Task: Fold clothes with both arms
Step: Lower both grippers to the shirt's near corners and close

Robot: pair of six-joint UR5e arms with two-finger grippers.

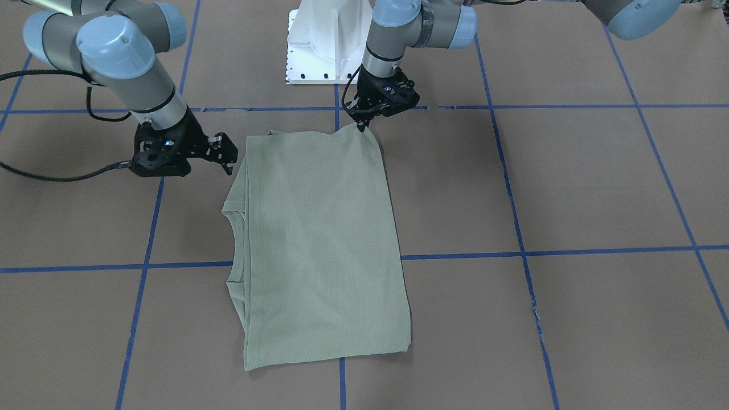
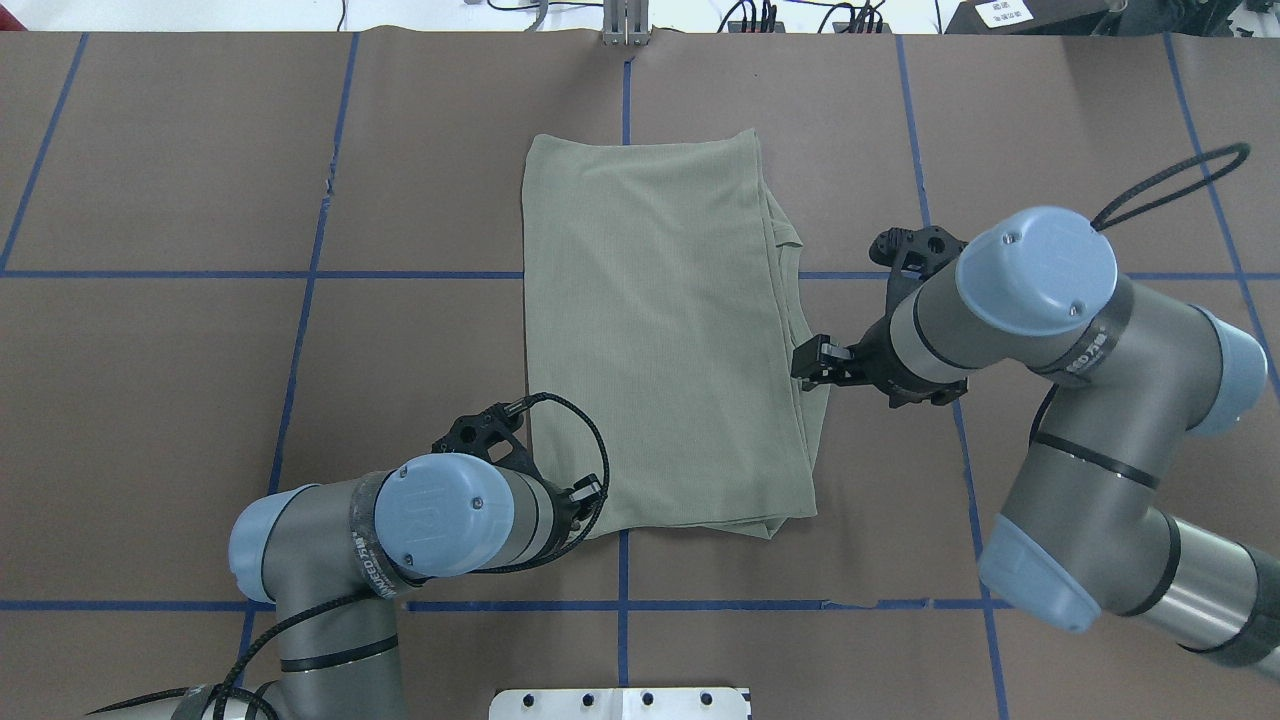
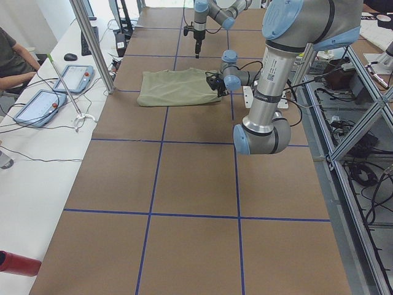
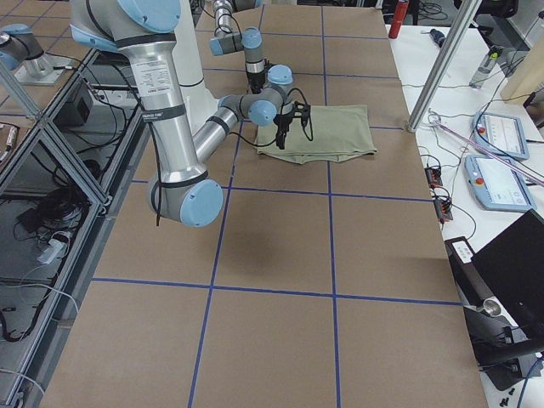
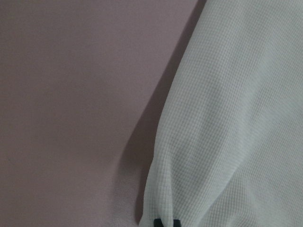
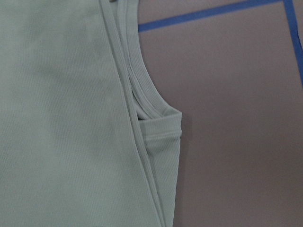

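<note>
Folding looks partly done: the shirt (image 1: 319,239) lies as a flat rectangle in the middle of the table (image 1: 569,188), no sleeve showing, its collar (image 6: 150,101) on the right arm's side. We see the left gripper (image 1: 362,124) clamped on the shirt corner nearest the robot, cloth bunched and slightly raised between its fingers. The right gripper (image 1: 226,154) hovers just beside the collar edge, jaws parted, holding nothing. We judge a fold away from the robot is being set up. The right gripper needs to pinch its own near corner, so both corners lift level and carry toward the far edge.
</note>
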